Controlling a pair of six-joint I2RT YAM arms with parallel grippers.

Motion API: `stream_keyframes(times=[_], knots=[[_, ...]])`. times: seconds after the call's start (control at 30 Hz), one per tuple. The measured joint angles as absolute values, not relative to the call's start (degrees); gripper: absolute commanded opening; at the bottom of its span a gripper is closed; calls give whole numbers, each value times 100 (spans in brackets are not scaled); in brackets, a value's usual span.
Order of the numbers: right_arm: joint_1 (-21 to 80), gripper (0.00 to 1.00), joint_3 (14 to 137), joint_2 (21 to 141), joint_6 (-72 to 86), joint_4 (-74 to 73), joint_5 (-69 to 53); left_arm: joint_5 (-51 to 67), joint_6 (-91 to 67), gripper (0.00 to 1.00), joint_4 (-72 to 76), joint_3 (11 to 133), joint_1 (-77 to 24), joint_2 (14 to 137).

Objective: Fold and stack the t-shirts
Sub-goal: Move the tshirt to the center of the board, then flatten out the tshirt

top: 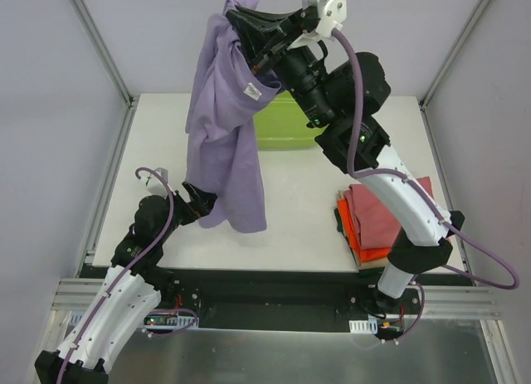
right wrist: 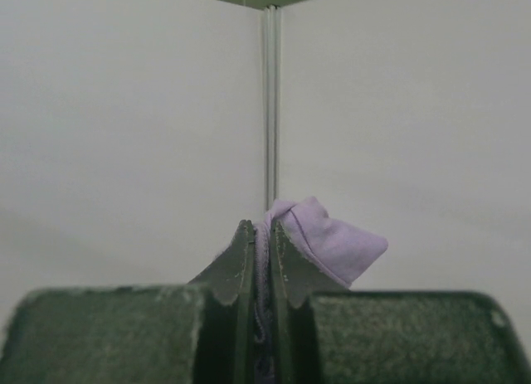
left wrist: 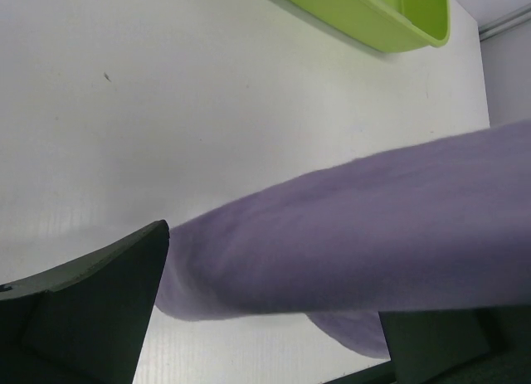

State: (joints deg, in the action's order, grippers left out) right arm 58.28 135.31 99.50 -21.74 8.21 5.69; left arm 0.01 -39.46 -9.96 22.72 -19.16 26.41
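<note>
The large lilac t-shirt (top: pixel 224 127) hangs unfolded in the air from my right gripper (top: pixel 239 21), which is raised high over the back of the table. In the right wrist view the right gripper (right wrist: pixel 261 228) is shut on a bunched bit of the lilac shirt (right wrist: pixel 328 239). My left gripper (top: pixel 202 203) is low, at the shirt's bottom edge. In the left wrist view the left gripper (left wrist: pixel 274 276) has its jaws wide apart, and the lilac cloth (left wrist: pixel 348 226) passes between them without being pinched. A stack of folded shirts lies at the right: rose-red (top: pixel 382 210) on top, then orange (top: pixel 365 250), then dark (top: pixel 339 221).
The lime-green tub (top: pixel 282 123) stands at the back centre, partly behind the hanging shirt; it also shows in the left wrist view (left wrist: pixel 373 15). The right arm reaches over the folded stack. The white table (top: pixel 307 226) is bounded by a metal frame.
</note>
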Motion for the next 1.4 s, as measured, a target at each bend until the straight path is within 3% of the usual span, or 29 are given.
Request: stream_keyframes(times=[0.03,0.13,0.23,0.43,0.5,0.57,0.7,0.97,1.17,1.4], knots=[[5828,1,13423,9920,-2211,825,652,1,-3946,99,-998,2270,-1916,2639],[5828,1,12936,9813,-2276,762,1041,1,-3951,84,-1004,2268,-1916,2639],[5830,8,11716,9406,-2217,633,1721,-62,-3953,85,-1061,2265,-1916,2639],[5769,37,7194,8079,-1260,530,3387,-242,-3964,94,-1284,2268,-1916,2783],[5706,59,5953,7946,-731,377,3675,-309,-3975,95,-1337,2265,-1916,2904],[5651,77,5175,7944,-305,-12,3833,-333,-3983,94,-1339,2268,-1916,3004],[5629,94,4875,7797,21,-987,4038,-346,-4034,94,-1341,2268,-1916,3260],[5634,97,5295,6945,-399,-856,3811,-336,-4193,87,-1385,2283,-1916,3909],[5408,97,5367,7516,-399,-753,3282,-32,-4311,79,-1400,2309,-1914,4670],[4619,95,5824,8381,-97,-753,2311,458,-4423,60,-1129,2357,-1914,5815]])
